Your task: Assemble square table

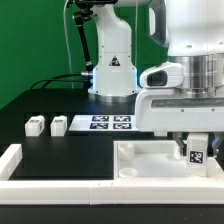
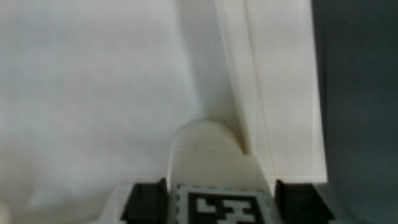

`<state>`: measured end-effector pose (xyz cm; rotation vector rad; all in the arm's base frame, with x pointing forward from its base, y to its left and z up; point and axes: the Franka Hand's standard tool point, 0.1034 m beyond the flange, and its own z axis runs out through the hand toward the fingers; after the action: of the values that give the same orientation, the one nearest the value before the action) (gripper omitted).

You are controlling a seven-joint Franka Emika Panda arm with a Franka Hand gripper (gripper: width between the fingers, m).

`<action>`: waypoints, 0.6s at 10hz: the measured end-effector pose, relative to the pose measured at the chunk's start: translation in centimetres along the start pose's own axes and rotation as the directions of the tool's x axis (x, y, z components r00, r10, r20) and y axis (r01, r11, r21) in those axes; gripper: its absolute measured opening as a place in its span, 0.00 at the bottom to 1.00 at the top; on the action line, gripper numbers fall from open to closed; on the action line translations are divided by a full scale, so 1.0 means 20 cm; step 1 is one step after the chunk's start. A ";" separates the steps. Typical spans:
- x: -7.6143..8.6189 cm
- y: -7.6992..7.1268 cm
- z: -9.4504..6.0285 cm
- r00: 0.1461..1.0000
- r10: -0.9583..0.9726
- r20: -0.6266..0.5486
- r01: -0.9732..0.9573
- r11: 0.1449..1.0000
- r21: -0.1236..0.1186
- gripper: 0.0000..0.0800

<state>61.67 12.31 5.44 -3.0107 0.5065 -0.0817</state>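
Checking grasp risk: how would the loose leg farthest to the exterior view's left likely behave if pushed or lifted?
The leg looks like small solid white plastic, so probably stiff and light. Its squat, blocky outline suggests it would slide on the black table rather than roll or tip.

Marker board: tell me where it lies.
In the exterior view, the marker board lies flat mid-frame, to the exterior view's right of a loose leg, behind the square tabletop.
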 end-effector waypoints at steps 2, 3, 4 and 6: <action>0.01 -0.01 -0.01 0.980 0.201 0.005 -0.201 0.980 0.007 0.36; 0.00 -0.01 -0.01 0.939 0.343 0.008 -0.343 0.939 0.008 0.36; -0.01 -0.03 0.00 0.877 0.481 0.013 -0.481 0.877 0.008 0.36; 0.00 -0.03 -0.01 0.658 0.751 0.055 -0.753 0.658 0.016 0.36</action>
<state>61.85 12.95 5.70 -2.4864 1.6698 0.0362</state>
